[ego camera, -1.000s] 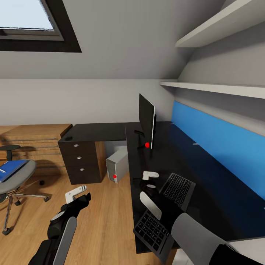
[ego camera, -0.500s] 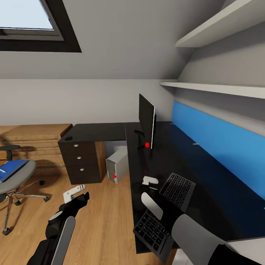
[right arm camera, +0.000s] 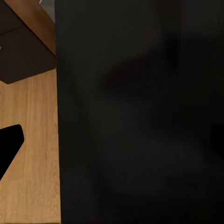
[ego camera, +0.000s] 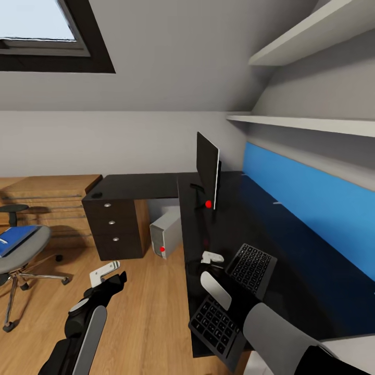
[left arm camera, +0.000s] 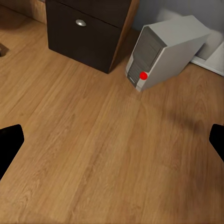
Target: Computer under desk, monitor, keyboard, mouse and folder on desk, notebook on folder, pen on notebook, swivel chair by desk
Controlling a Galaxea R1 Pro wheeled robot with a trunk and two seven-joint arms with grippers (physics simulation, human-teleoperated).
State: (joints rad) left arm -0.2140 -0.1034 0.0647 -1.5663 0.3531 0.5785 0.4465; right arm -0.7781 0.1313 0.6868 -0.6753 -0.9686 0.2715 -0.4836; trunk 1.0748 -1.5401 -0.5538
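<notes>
Right now, from my remote seat:
Desk: the L-shaped black top of the desk [ego camera: 291, 245] runs along the blue wall panel [ego camera: 312, 203]; its drawer unit [ego camera: 112, 229] stands at the far short leg.
Monitor: the monitor [ego camera: 208, 177] stands edge-on to me on the desk, near the inner corner, red dot low on its frame.
Keyboard: the keyboard [ego camera: 245, 281] lies on the desk, angled, its near end reaching the front edge; my right forearm crosses its middle.
Right gripper: I see the right gripper [ego camera: 211, 260] low over the desk just beside the keyboard; in the right wrist view its dark fingers [right arm camera: 9, 144] sit spread at either side with bare desk top between, nothing held.
Left gripper: the left gripper [ego camera: 107, 272] hangs over the wooden floor [left arm camera: 93, 140], fingers apart and empty.
Computer: the computer [left arm camera: 165, 49] stands on the floor under the desk, beside the drawer unit.
Mouse: the mouse [ego camera: 97, 195] sits on the far desk corner above the drawers.
Swivel chair: the swivel chair [ego camera: 23, 255] stands well apart from the desk, with the folder [ego camera: 15, 239] on its seat.
</notes>
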